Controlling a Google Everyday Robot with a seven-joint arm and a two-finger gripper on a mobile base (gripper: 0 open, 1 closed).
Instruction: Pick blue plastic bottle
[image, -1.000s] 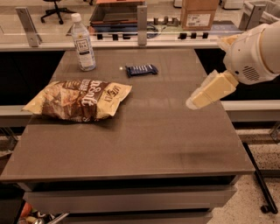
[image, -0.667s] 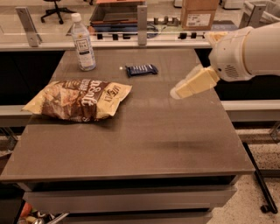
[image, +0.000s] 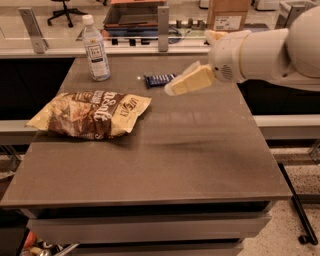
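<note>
Blue plastic bottle (image: 96, 50) upright at far left corner of surface (image: 190, 155), white cap on, label facing camera; nothing touching it. Gripper (image: 175, 87) hangs above the far right part of the surface, pointing left and slightly down, well apart from the bottle; carries nothing; cannot tell whether jaws are spread or pressed together. White arm (image: 265, 47) enters from the right edge. Dark-blue snack bar wrapper (image: 159, 79) lies flat just left of the gripper tip, between gripper and bottle. Brown chip bag (image: 92, 114) flat at left, nearer the camera than the bottle.
</note>
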